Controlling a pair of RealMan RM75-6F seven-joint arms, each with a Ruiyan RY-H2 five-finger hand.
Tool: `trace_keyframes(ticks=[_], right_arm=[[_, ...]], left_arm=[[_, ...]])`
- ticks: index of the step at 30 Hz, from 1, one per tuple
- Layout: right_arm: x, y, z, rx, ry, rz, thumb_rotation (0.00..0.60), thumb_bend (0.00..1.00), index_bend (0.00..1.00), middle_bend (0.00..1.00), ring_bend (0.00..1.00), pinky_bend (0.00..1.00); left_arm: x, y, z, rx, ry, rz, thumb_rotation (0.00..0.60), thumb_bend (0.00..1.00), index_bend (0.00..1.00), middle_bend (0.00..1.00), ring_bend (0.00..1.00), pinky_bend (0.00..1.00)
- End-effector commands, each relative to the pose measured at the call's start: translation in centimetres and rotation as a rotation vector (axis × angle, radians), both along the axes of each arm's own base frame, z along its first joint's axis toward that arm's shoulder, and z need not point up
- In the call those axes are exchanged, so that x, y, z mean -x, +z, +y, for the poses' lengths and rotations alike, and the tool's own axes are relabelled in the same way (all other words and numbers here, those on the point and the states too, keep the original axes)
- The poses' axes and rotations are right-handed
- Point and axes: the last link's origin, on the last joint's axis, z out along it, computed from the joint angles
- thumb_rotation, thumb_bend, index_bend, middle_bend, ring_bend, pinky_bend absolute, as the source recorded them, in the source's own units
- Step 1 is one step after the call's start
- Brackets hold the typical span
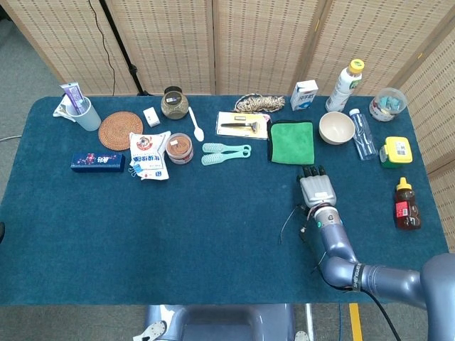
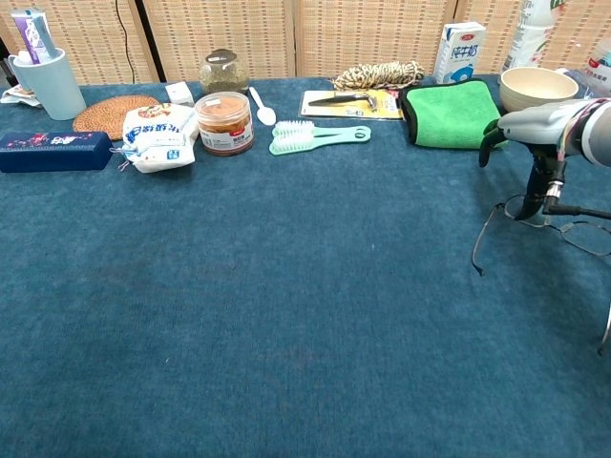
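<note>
**Glasses under the hand at the desk's right side**

Drags one pair of wire-framed glasses point(image 2: 520, 208) with the downturned thumb point(image 2: 535, 196) of the right hand point(image 1: 318, 190), other fingers curled forward. Keeps the frame low on the desk point(image 1: 178, 234), one temple splayed left, likely so the thin wire stays supported. Lies just in front of one green cloth point(image 1: 292, 142) and one bowl point(image 1: 336, 128). Counts two teal brushes point(image 1: 226, 153) further left. No left hand in either view.
</note>
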Motion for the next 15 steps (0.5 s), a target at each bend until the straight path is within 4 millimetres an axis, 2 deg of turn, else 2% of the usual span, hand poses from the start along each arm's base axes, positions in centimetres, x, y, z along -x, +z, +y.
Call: trace_keyframes(ticks=[1, 8, 15], right_arm=[[-1.1, 0.9, 1.3, -0.04, 0.017, -0.065, 0.6, 0.04, 0.24, 0.0, 0.0, 0.0], [-1.7, 3.2, 3.3, -0.065, 0.051, -0.117, 0.6, 0.04, 0.25, 0.0, 0.0, 0.0], [-0.2, 5.0, 5.1, -0.062, 0.042, -0.094, 0.6, 0.04, 0.25, 0.0, 0.0, 0.0]], left_arm=[[-0.1, 0.0, 0.0, 0.001, -0.004, -0.003, 0.592, 0.38, 0.2, 0.11, 0.09, 0.04], [-0.2, -0.2, 0.0, 0.012, -0.013, -0.016, 0.592, 0.38, 0.2, 0.11, 0.09, 0.04], [-0.2, -0.2, 0.1, 0.015, -0.015, -0.015, 0.591, 0.38, 0.2, 0.11, 0.09, 0.04]])
